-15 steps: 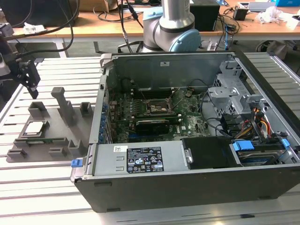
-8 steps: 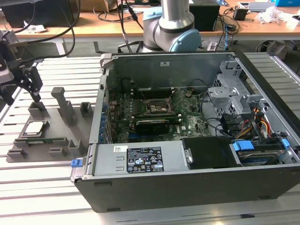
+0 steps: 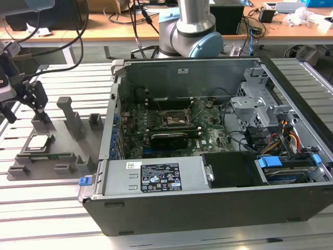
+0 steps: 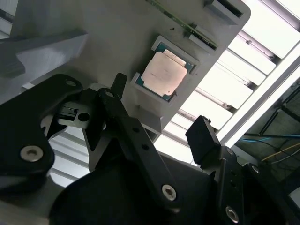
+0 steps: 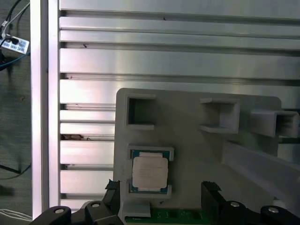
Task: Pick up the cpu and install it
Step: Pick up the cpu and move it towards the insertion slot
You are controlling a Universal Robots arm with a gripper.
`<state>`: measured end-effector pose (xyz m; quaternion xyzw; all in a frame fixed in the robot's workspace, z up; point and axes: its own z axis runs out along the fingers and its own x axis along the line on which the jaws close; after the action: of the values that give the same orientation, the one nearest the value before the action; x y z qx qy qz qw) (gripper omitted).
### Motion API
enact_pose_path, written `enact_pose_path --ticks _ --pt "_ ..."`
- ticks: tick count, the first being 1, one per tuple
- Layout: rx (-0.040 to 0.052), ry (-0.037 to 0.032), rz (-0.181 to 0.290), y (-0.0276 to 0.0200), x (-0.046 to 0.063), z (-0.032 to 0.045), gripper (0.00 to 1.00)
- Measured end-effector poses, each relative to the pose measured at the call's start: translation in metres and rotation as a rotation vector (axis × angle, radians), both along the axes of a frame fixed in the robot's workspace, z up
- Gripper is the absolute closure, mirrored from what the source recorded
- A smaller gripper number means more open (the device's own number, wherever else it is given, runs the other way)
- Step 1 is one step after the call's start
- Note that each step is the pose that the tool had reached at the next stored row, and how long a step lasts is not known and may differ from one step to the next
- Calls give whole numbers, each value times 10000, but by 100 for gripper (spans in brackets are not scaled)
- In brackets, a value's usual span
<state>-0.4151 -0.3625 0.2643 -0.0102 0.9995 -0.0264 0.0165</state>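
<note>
**Open claw above the cpu in its tray**

The claw (image 3: 23,112) hangs with its two black fingers spread wide and nothing between them. In both wrist views the fingertips (image 5: 208,190) stand on either side of the cpu (image 5: 150,172) with a clear gap to it, and no finger touches the chip. In the second wrist view the claw (image 4: 161,104) shows one long linked finger and one short padded finger (image 4: 204,136), both short of the cpu (image 4: 163,72).

The cpu lies flat, silvery top upward, in a shallow square pocket of the grey tray (image 5: 197,154), held by low lips on two opposite sides. A thin darker rim shows around the metal top. In the exterior view the cpu (image 3: 39,141) sits near the tray's left end, below and just in front of the claw. The tray (image 3: 73,156) carries several upright blocks and open square sockets close to the chip.

The tray rests on a slatted metal tabletop (image 3: 52,203). Just beside it, on the exterior view's right, stands the open computer case (image 3: 208,208). Inside lies the green board with a square socket (image 3: 174,119) near the middle, and a long black card (image 3: 169,139) just in front of the socket. The arm's base (image 3: 190,28) rises behind the case, well apart from the tray.
</note>
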Motion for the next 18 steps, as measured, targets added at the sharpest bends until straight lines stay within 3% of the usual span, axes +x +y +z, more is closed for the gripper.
enact_pose_path --ticks 4,8,18 --pt "-21 0 -274 -4 -1 -46 22" --pt "110 3 -288 -40 -4 -66 22" --pt "114 3 -287 -52 -9 -97 22"
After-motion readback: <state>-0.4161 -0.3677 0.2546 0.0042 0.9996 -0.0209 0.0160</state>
